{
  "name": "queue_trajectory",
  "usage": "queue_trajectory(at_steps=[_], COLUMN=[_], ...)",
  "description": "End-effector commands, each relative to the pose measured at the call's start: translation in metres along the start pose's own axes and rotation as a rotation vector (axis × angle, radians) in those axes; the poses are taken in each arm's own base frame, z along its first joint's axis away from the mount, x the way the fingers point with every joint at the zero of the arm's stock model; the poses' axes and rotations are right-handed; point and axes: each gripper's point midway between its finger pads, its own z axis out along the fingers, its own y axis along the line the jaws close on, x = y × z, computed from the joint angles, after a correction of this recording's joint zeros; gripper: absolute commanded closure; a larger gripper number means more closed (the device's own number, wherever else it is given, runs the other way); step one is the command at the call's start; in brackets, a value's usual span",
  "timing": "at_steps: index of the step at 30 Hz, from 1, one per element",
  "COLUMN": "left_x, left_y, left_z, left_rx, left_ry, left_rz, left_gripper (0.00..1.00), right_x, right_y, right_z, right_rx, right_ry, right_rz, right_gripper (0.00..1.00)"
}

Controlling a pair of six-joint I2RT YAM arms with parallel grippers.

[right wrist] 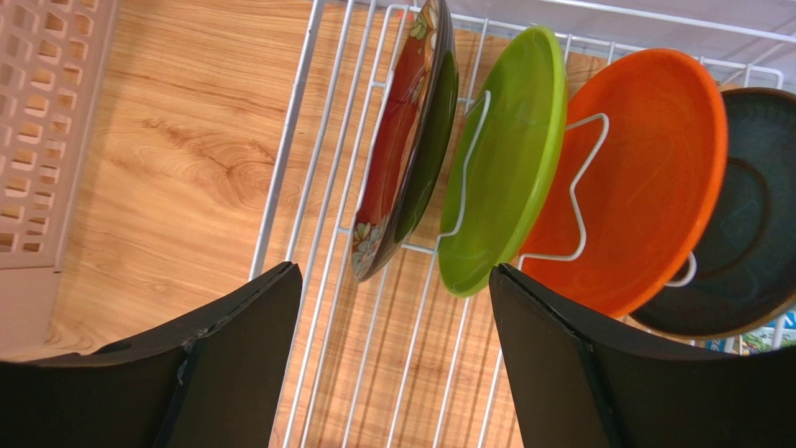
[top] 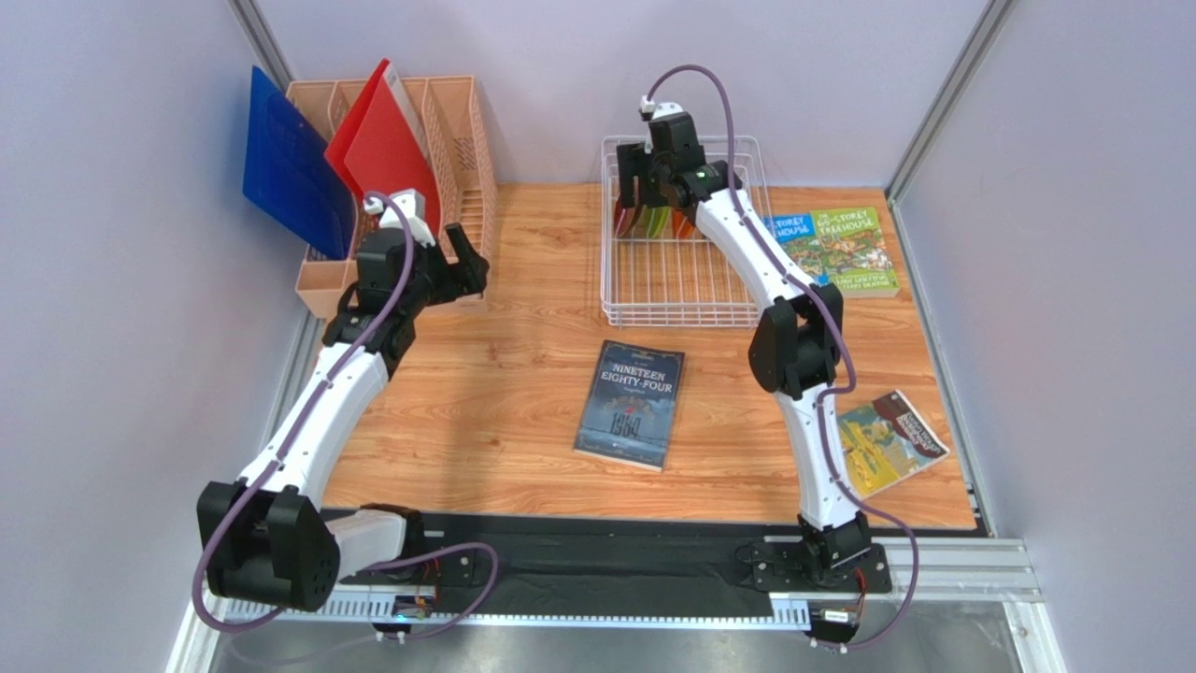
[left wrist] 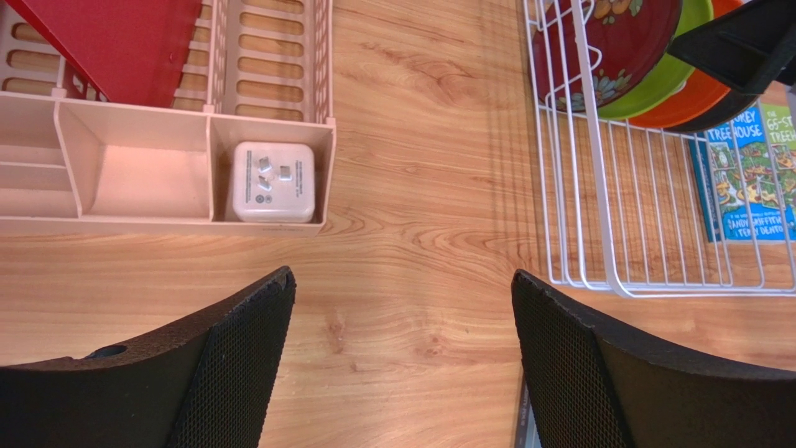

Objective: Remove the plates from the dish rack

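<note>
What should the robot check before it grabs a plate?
1. Right gripper open: ok, jaws wide apart.
2. Right gripper above the dish rack: ok.
3. All four stand on edge in the rack: ok, dark red plate, lime green plate, orange plate, teal-grey plate.
4. A plate gripped: not ok, nothing held yet.
5. Left gripper out of the way: ok, open over the table, apart from the rack.

A light-brown wood-grain desk (top: 534, 351) forms the work surface. Plain pale grey-lilac wall panels (top: 562, 70) enclose the rear and both sides. Two silver aluminium corner posts (top: 938, 98) frame the rear panel. A black mat strip (top: 604, 554) borders the near desk edge. Lighting is even and diffuse.
</note>
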Motion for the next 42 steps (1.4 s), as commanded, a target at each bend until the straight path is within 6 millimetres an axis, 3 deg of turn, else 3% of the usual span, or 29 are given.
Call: queue_trajectory(at_steps=[1,10,19,23,26,27,29,30,33,37,42], left_x=[-0.010,-0.006,-0.003,0.001,0.002,0.002,0.001,0.001,0.001,0.003,0.002], left_y=[-0.001,0.003,0.006,0.015,0.018,0.019,0.020,0.021,0.023,0.028,0.030], left_z=[0.003,0.012,0.019,0.022,0.023,0.023,0.022,0.022,0.022,0.021,0.020], left_rx=[-0.002,-0.017,-0.025,-0.069,-0.081,-0.085,-0.094,-0.096,-0.107,-0.132,-0.146], left_ry=[-0.052,-0.044,-0.040,-0.035,-0.033,-0.033,-0.036,-0.035,-0.035,-0.033,-0.030], left_rz=[0.005,0.007,0.013,0.016,0.020,0.022,0.026,0.029,0.034,0.037,0.039], left_gripper=[0.09,0.09,0.08,0.08,0.08,0.08,0.08,0.08,0.07,0.07,0.06], right_x=[-0.027,-0.019,-0.026,-0.021,-0.014,-0.014,-0.012,-0.011,-0.015,-0.030,-0.056], right_y=[0.002,-0.004,-0.007,-0.006,-0.009,-0.013,-0.013,-0.014,-0.013,-0.002,-0.004], right_z=[0.012,0.041,0.066,0.073,0.077,0.077,0.079,0.080,0.077,0.067,0.042], right_rx=[0.010,0.052,0.095,0.133,0.188,0.220,0.250,0.263,0.298,0.337,0.451], right_ry=[-0.105,-0.127,-0.210,-0.221,-0.219,-0.224,-0.230,-0.232,-0.258,-0.326,-0.415], right_rz=[-0.029,-0.048,-0.059,-0.078,-0.095,-0.094,-0.102,-0.108,-0.133,-0.146,-0.156], right_gripper=[0.21,0.25,0.37,0.50,0.67,0.75,0.79,0.88,0.99,1.00,1.00])
